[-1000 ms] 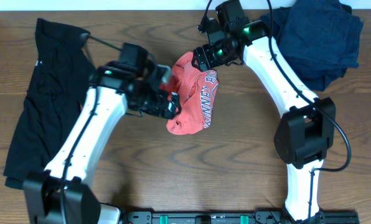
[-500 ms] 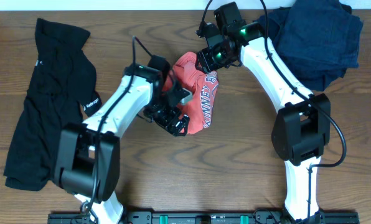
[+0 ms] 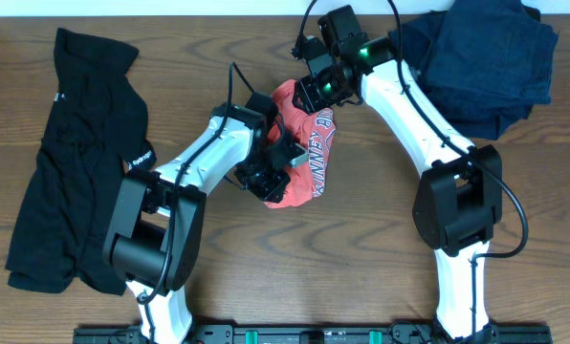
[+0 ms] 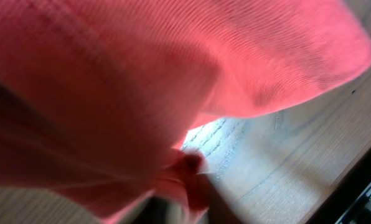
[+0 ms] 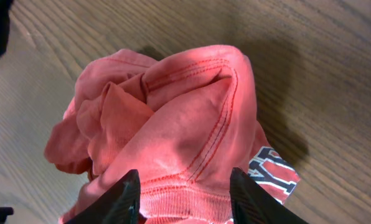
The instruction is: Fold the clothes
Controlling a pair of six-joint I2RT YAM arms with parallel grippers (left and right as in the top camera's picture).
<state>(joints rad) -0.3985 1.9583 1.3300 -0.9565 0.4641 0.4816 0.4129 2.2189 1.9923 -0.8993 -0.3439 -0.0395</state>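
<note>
Since a second ago the left gripper [image 3: 271, 180] sits further in at the lower left edge of the red T-shirt [image 3: 309, 153], its jaws now together and pinching a fold of cloth. The right gripper [image 5: 185, 196] hangs over the shirt's top edge, fingers apart with the hem between them. The shirt lies crumpled in the middle of the table [image 3: 361, 268], well apart from the black garment [image 3: 70, 143] at the left.

Wooden table [image 3: 295, 277] — red T-shirt [image 3: 309, 158] centre, black garment [image 3: 75, 143] left, navy clothes [image 3: 486, 57] far right.
</note>
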